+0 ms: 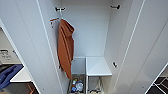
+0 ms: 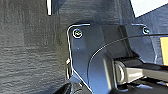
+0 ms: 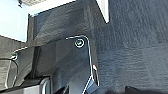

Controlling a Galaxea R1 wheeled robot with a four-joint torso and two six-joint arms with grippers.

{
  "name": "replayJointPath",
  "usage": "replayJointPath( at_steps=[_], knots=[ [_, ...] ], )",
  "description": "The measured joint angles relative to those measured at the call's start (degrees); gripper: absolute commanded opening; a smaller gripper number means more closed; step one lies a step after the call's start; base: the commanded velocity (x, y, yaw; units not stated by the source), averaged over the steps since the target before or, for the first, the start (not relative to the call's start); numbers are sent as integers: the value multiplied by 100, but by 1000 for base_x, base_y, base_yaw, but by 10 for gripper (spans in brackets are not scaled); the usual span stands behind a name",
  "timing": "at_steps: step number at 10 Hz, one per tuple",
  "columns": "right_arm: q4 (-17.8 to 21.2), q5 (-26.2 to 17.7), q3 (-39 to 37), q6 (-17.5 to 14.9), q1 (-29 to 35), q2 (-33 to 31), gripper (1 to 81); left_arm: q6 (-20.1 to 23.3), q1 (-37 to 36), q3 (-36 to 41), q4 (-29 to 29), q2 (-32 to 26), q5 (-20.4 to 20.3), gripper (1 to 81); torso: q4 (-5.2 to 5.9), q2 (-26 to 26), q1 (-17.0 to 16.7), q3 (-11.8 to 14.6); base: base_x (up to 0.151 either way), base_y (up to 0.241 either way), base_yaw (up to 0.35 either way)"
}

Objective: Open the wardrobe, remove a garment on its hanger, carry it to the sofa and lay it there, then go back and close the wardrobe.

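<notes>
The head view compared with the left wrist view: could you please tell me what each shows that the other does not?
The head view alone has the open wardrobe with an orange-rust garment hanging inside, a white shelf low down and a basket of small items at the bottom. The left wrist view alone has dark carpet and the robot's own dark plate. I can make out nothing that appears in both.
</notes>
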Motion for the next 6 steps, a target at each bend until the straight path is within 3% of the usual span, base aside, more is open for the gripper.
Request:
replayJointPath(
  at_steps=[3,6],
  knots=[
    [313,152,322,15,589,-908,811,-102,-167,474,-429,-1092,-354,811,0,0,2,-2,0,0,0],
    [528,172,206,23,1242,-1128,811,-297,-560,855,-658,-2068,-618,811,0,0,2,-5,0,0,0]
  ],
)
